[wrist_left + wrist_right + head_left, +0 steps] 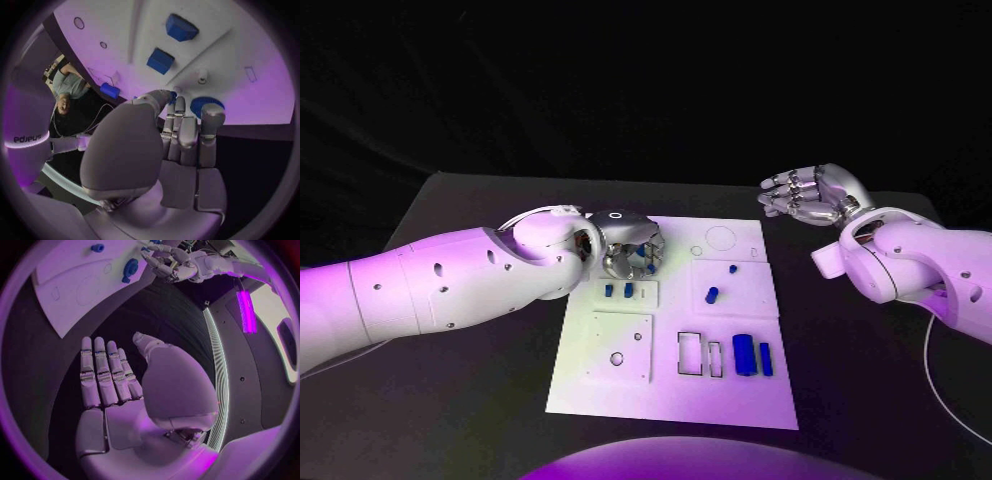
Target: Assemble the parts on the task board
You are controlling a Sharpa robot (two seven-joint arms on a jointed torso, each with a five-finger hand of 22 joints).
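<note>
The task board (733, 395) lies at the centre of the black table (459, 400), long axis running 12 to 6 o'clock.

Left hand (629, 250) is down over the board's corner at about 11 o'clock from board centre. Its fingers are curled downward, and in the left wrist view the fingertips (211, 114) are at a small blue piece, with a round blue gear-like part (206, 106) beyond them on the board. Cannot tell whether the hand actually has hold of the small piece or only touches it.

Right hand (808, 195) hovers off the board, out past its 1 o'clock corner, above the table. In the right wrist view the fingers (103, 372) are straight and side by side, thumb apart, palm bare; it holds nothing.

Parts on the board: two small blue blocks (617, 290) side by side just at 6 o'clock from the left hand; a small blue peg (731, 268) and a short blue piece (713, 294) near board centre; two upright blue bars (753, 357) at about 5 o'clock, next to two narrow rectangular slots (700, 354). A square inset plate (620, 345) sits at 7 o'clock.
</note>
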